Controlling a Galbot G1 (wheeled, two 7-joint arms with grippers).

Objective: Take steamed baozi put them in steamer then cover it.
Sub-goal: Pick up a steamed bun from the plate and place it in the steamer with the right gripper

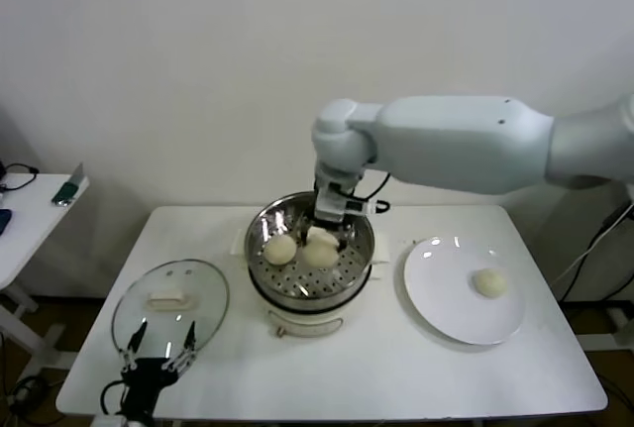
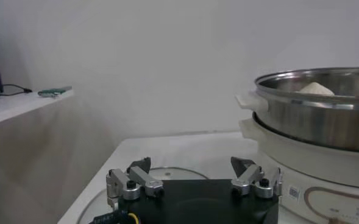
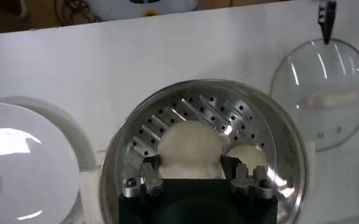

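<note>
A round shiny steel steamer pot on a cream-white base sits in the middle of the white counter, a bit nearer the back edge. Its tray with little holes holds one small round cream-white dough bun, and the right gripper holds another above it. One bun lies toward the counter's left side. The other bun is right beside it, with a small gap between the two.

The right gripper reaches down into the pot from the big white arm. In the right wrist view, its two fingers are spread apart, one on each side of the bigger-looking bun. They press on it. The other bun peeks out just beside it.

A flat round white plate lies near the right edge of the counter. One more cream-white bun rests on it, well apart from the pot.

A round clear glass lid with a metal rim and a cream-white long handle lies flat near the front left corner.

The left gripper hangs at the front edge, at the near rim of the lid. Its fingers are spread wide and hold nothing.
</note>
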